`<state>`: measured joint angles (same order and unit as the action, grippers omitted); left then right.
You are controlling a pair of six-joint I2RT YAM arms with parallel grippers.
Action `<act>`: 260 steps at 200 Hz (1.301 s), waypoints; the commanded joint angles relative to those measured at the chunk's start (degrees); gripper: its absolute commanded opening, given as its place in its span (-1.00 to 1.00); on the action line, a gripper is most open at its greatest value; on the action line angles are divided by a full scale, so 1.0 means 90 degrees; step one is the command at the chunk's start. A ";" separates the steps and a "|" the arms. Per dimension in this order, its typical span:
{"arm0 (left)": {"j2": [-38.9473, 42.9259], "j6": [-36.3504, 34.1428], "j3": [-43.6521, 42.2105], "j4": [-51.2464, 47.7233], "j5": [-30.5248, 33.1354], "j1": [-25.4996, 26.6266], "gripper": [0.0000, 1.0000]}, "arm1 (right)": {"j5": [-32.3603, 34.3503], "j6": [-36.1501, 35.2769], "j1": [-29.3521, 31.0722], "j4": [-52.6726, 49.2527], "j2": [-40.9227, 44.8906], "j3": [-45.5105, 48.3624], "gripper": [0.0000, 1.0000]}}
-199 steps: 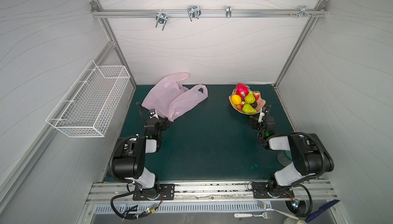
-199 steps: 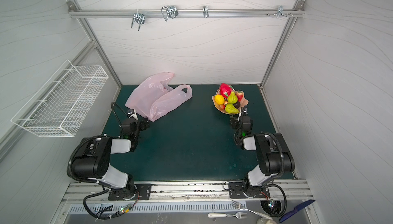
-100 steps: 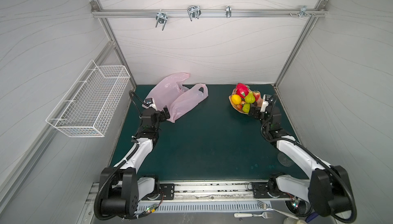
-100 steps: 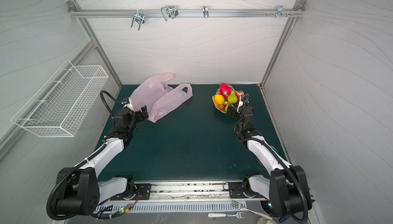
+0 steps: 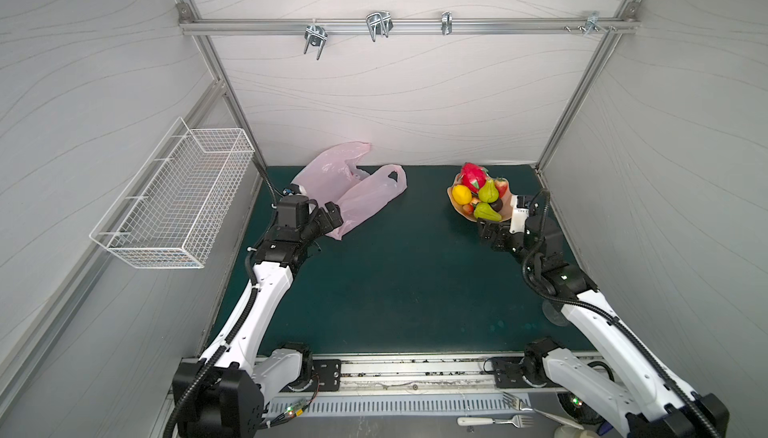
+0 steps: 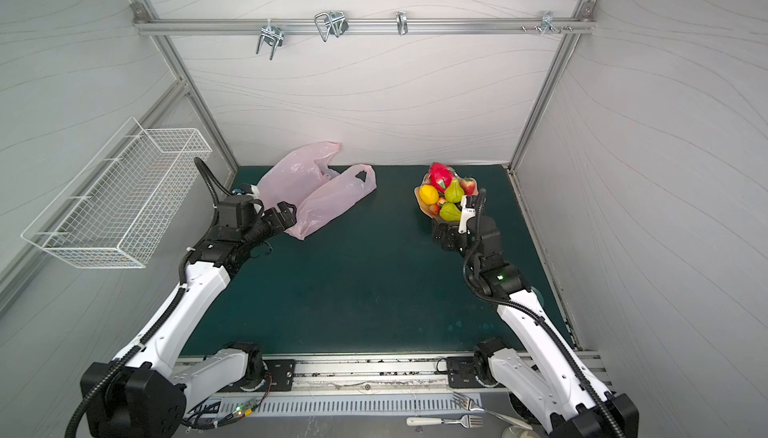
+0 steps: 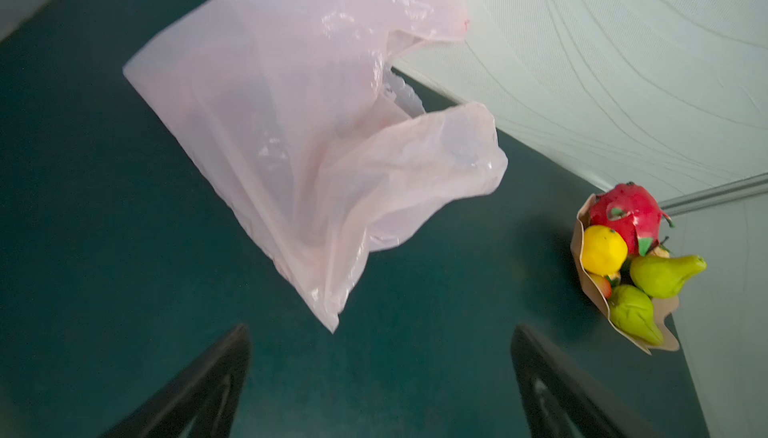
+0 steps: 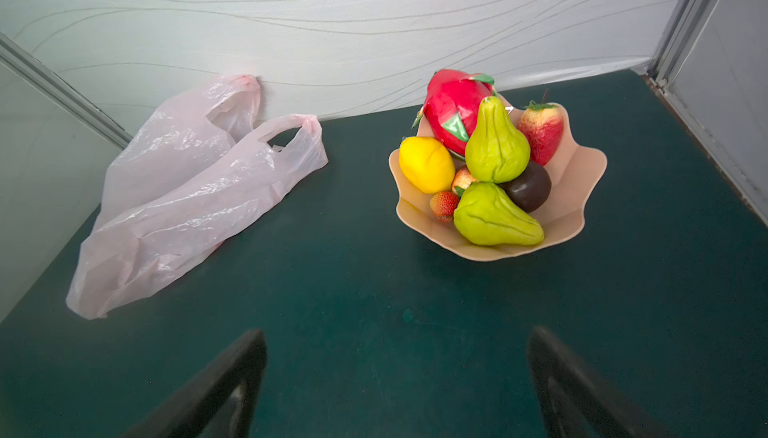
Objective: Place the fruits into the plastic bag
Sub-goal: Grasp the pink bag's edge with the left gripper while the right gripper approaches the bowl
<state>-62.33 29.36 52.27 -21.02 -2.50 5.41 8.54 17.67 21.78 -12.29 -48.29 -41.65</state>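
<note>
Approach stage, both jaws spread and empty: left gripper (image 7: 380,330) should pinch 1 handle (image 5: 392,178) of plastic bag (image 5: 349,190), flat near tabletop's (image 5: 395,274) far-left corner, before right gripper (image 8: 397,332) takes fruits (image 5: 478,197) piled near far-right corner

Bright even light, soft shadow beside plate (image 8: 578,190), sheen on plastic bag (image 8: 178,207), left wrist view blurred

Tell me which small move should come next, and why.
Probably the left gripper, open and empty, should move forward over the bag toward its handles, to lift the mouth open: the bag lies flat, and all fruits sit on the plate.
</note>
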 commanded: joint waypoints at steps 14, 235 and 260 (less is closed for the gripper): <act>0.0081 0.0693 0.0412 -0.1209 -0.0394 0.0138 0.96 | -0.0798 0.0397 0.0029 -0.0848 0.0244 -0.0332 0.98; -0.3245 0.1638 0.1500 -0.1171 -0.0137 -0.0306 0.50 | -0.2198 0.1274 0.0056 -0.1447 0.0297 -0.0420 0.98; -0.3654 0.1438 0.1457 -0.0968 -0.0263 -0.0374 0.22 | -0.2401 0.1289 0.0058 -0.1310 -0.0121 -0.0587 0.98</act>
<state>-91.81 43.51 63.79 -32.32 -5.17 2.63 -10.33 28.58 21.96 -24.93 -46.44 -44.69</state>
